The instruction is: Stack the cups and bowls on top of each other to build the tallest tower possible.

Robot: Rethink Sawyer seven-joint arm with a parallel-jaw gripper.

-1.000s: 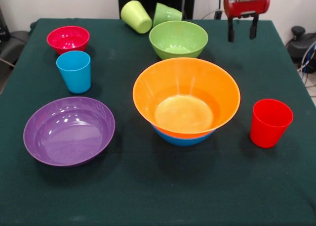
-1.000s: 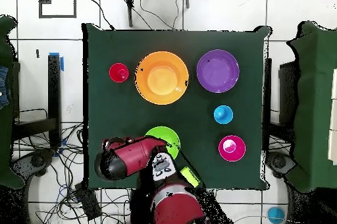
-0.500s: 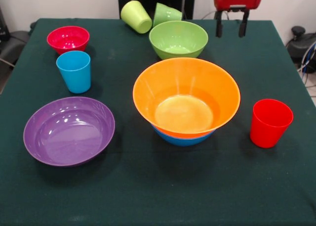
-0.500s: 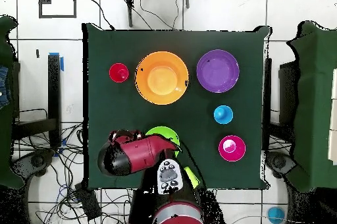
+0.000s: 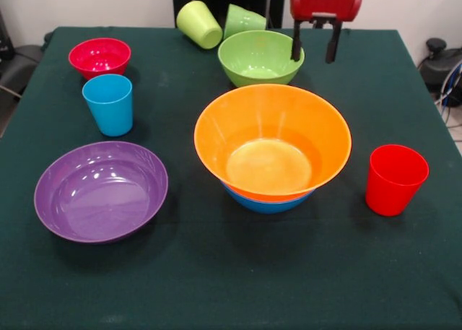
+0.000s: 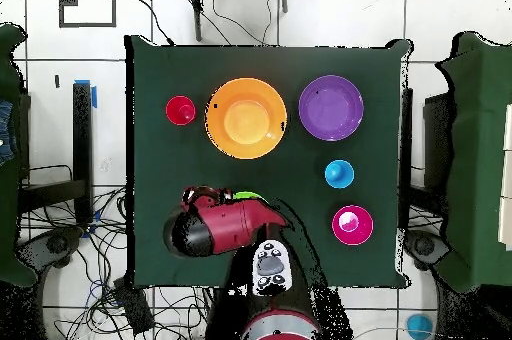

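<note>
My gripper point(image 5: 314, 47) hangs open and empty just above the right rim of the green bowl point(image 5: 260, 57). In the overhead view the arm point(image 6: 222, 228) covers nearly all of that green bowl point(image 6: 244, 197). The tower is a large orange bowl point(image 5: 273, 139) nested in a blue bowl point(image 5: 267, 203) at mid-table. A red cup point(image 5: 395, 178) stands right of it. The sky blue cup point(image 5: 108, 104) stands upright between the small red bowl point(image 5: 99, 55) and a wide purple bowl point(image 5: 101, 190). A yellow-green cup point(image 5: 199, 24) and a green cup point(image 5: 244, 19) lie tipped at the far edge.
Everything rests on a dark green tablecloth point(image 5: 216, 287). The tipped cups lie close behind the green bowl, near the table's far edge. Cables and chairs surround the table point(image 6: 150, 256) in the overhead view.
The gripper has moved left in the front view, from beside the green bowl to over its right rim, staying open. No cup or bowl has moved.
</note>
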